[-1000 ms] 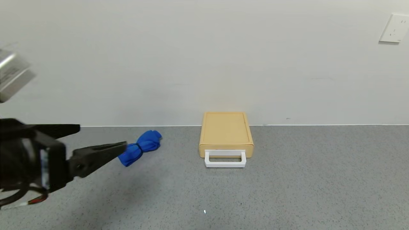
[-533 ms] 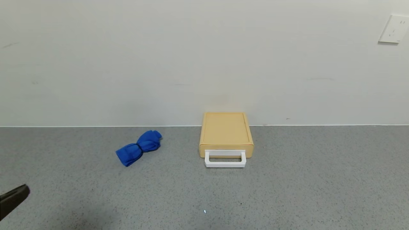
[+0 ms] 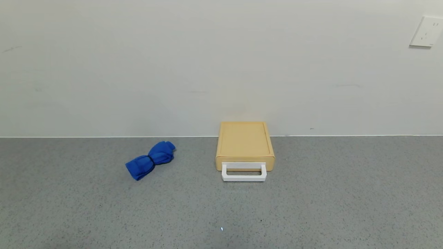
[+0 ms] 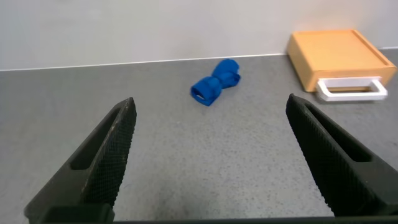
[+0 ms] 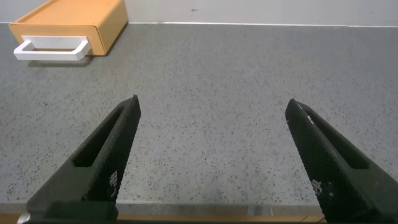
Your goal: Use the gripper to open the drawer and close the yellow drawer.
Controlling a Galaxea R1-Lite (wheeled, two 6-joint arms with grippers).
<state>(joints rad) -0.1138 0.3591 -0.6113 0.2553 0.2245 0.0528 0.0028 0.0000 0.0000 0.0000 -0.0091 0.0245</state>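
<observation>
Drawer shut in its case at the far wall; both grippers hang apart over bare counter.

Head view: yellow drawer [image 3: 245,165] sits pushed into its flat yellow case [image 3: 244,141], far centre of the grey counter [image 3: 311,200], case back against the wall [image 3: 207,62]. White loop handle [image 3: 244,172] sticks out on the near side. Blue cloth bundle [image 3: 151,160] lies to the left, well apart. Wall socket [image 3: 426,31] far right. No arms in shot.
L wrist view: left gripper [image 4: 211,162] jaws wide apart, holding nothing, high over counter; bundle and drawer lie beyond it, far.
R wrist view: right gripper [image 5: 214,158] jaws wide apart, empty; drawer far off to its left.
</observation>
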